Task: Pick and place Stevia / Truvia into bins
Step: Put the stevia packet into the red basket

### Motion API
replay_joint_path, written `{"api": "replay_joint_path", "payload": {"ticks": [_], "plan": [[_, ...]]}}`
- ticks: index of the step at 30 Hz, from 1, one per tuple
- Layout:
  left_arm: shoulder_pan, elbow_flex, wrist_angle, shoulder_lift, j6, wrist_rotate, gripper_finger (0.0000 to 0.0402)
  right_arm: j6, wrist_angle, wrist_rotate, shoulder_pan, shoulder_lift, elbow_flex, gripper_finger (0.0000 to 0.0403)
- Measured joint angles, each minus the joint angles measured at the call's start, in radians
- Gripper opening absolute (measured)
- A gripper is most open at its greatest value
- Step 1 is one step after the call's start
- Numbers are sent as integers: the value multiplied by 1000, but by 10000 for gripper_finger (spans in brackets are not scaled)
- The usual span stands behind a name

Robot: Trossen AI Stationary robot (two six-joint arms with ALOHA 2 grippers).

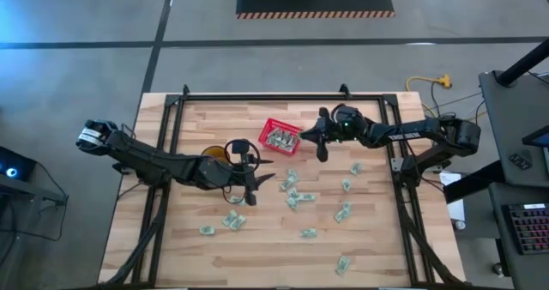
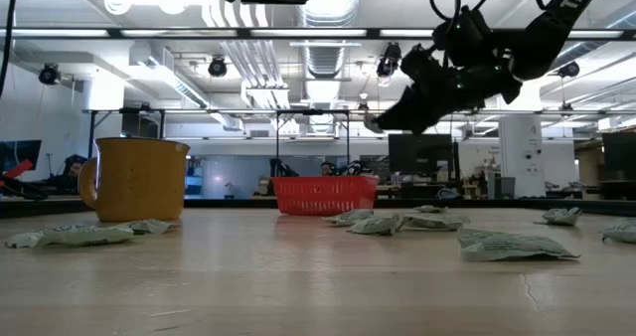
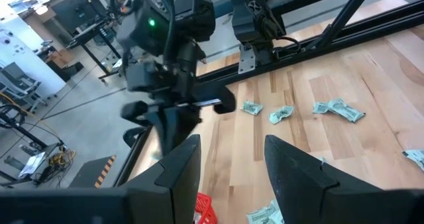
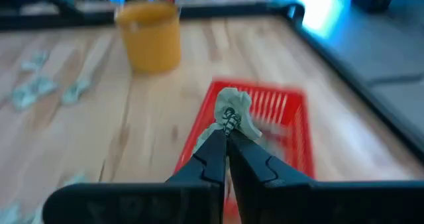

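The red basket (image 1: 280, 138) stands on the table's far middle, with sachets inside; it also shows as the red basket (image 4: 265, 118) and the red basket (image 2: 324, 194). Pale green and white sachets (image 1: 292, 191) lie scattered flat over the table's middle and near part, and more sachets (image 3: 338, 109) lie below the left wrist camera. My right gripper (image 1: 319, 142) hovers just right of the basket, shut on one sachet (image 4: 232, 111). My left gripper (image 1: 256, 187) is open and held high over the table's middle, near the sachets; its fingers (image 3: 179, 168) touch nothing. My right gripper (image 4: 226, 141) pinches one crumpled sachet by its lower end (image 4: 229, 126) between the two fingertips. The rest of the sachet sticks out beyond the fingers. It is lifted clear of the table and sits over the red basket's rim.
A yellow mug (image 1: 214, 155) stands left of the basket, close to the left arm. A black frame (image 1: 283, 97) runs along the table's far, left and right edges. Bare wood lies along the near edge.
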Motion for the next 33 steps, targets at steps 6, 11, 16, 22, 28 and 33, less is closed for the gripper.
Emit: {"api": "replay_joint_path", "payload": {"ticks": [6, 11, 16, 22, 28, 33], "plan": [[0, 0, 2, 0, 0, 0, 151, 42, 128, 1, 0, 79, 12, 9], [0, 0, 2, 0, 0, 0, 151, 65, 128, 29, 0, 163, 53, 9], [0, 0, 1, 0, 0, 0, 151, 52, 123, 51, 0, 234, 89, 36], [0, -5, 0, 0, 0, 0, 151, 45, 100, 51, 0, 240, 110, 106], [0, -15, -6, 0, -1, 0, 151, 50, 27, 50, 0, 177, 119, 157], [0, -15, -9, 0, -6, 0, 151, 87, -51, 129, 1, 133, 120, 168]]}}
